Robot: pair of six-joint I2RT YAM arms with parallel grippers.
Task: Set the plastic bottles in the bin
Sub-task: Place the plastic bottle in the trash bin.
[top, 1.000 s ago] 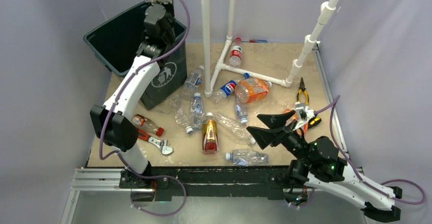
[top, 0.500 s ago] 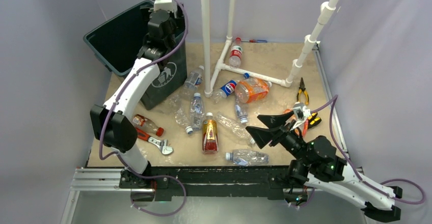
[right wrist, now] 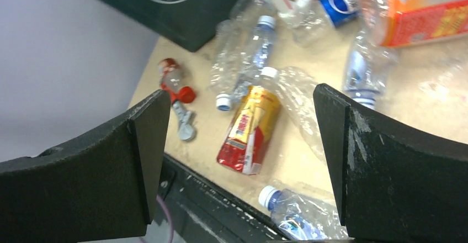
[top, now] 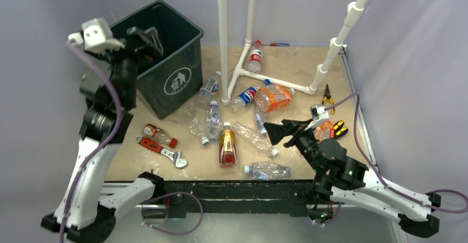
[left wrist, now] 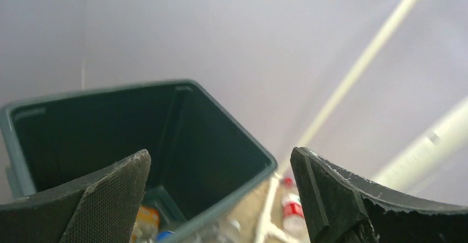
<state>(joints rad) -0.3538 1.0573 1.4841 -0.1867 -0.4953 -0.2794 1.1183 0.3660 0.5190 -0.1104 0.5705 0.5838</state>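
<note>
**Me:** The sandy surface (top: 309,61) is crowded. I count about eleven bottles (top: 213,116) lying on it between the bin (top: 165,83) and my right tool (top: 277,133). The crushed clear ones overlap, so I may be one off.

**Other:** And inside the bin?

**Me:** My left wrist view shows something orange and something blue at its bottom. I judge that to be one or two bottles. Besides those there is one bin, one wrench (top: 163,150), one pliers, one screwdriver and one more tool with yellow-and-black handles.

**Other:** Your tools?

**Me:** Both gape wide and grip nothing. The left tool (top: 146,38) hangs above the bin's mouth, and the right hovers over the near bottles.

**Other:** What could go wrong?

**Me:** The bottles lie touching, so closing on one could pinch two. It could also nudge a neighbour and send it rolling off the near edge. Crushed plastic may squirm out of my grip. The white pipes (top: 223,44) could block my reach to the far bottles.
</note>
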